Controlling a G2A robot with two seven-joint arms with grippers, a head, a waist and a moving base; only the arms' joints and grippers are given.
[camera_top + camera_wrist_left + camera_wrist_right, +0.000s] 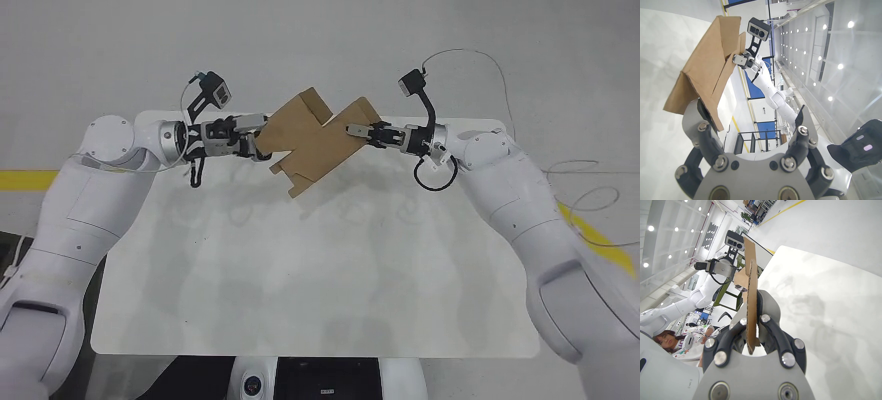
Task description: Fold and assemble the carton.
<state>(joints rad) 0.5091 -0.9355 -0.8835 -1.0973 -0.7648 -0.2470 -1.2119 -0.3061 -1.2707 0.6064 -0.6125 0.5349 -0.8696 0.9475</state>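
Beside worktop (pixel 300 280): yellow floor stripe (pixel 25 180). Held aloft over far worktop edge, between both hands: brown carton (pixel 315 140), partly folded, flaps splayed. Right hand (pixel 753 298) clamped on carton edge. Left hand (pixel 751 103) spread wide, one finger (pixel 690 117) against carton corner.

The carton (pixel 752 291) hides the inner faces of the right gripper (pixel 753 300) fingers (pixel 770 308) and one fingertip of the left gripper (pixel 751 108)
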